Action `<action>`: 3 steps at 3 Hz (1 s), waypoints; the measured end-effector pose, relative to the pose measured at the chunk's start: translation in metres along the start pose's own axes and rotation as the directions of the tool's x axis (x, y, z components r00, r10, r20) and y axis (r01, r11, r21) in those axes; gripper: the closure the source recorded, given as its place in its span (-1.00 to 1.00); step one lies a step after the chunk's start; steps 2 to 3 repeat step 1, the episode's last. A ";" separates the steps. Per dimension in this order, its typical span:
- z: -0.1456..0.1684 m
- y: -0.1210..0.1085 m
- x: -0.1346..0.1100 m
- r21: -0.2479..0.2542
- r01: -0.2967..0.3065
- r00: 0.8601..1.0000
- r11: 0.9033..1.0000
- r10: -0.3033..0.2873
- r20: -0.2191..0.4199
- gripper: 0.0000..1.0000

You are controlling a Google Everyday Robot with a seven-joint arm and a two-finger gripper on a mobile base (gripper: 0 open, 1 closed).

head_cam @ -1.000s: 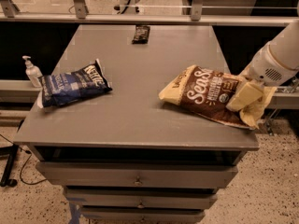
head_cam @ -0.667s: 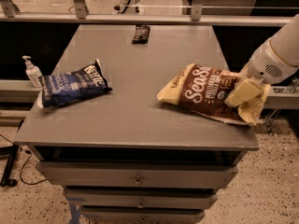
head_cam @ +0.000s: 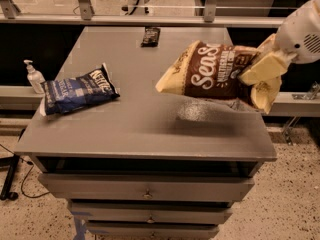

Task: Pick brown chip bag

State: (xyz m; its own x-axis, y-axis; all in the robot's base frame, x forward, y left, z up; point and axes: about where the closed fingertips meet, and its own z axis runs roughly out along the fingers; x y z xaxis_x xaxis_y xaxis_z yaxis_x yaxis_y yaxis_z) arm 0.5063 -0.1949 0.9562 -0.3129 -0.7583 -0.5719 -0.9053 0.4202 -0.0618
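The brown chip bag point(head_cam: 210, 71), dark brown with white "Sea Salt" script and cream-yellow edges, hangs in the air above the right side of the grey table top point(head_cam: 145, 124), its shadow on the surface below. My gripper point(head_cam: 262, 69) comes in from the upper right on a white arm and is shut on the bag's right end, its cream-coloured fingers point(head_cam: 257, 70) pressed on the bag. The bag's left end sticks out free to the left.
A blue "Kettle" bag point(head_cam: 77, 90) lies at the table's left. A small dark packet point(head_cam: 150, 36) lies at the far edge. A white pump bottle point(head_cam: 34, 76) stands on a ledge left of the table. Drawers point(head_cam: 146, 189) sit below the top.
The brown chip bag has gone from lying on the table to hanging above it, lifted up by my gripper, which has risen with it.
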 end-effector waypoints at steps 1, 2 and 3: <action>-0.002 0.004 -0.011 -0.012 0.002 0.999 1.000 -0.002 0.033 1.00; -0.002 0.004 -0.011 -0.012 0.002 0.999 1.000 -0.002 0.033 1.00; -0.002 0.004 -0.011 -0.012 0.002 0.999 1.000 -0.002 0.033 1.00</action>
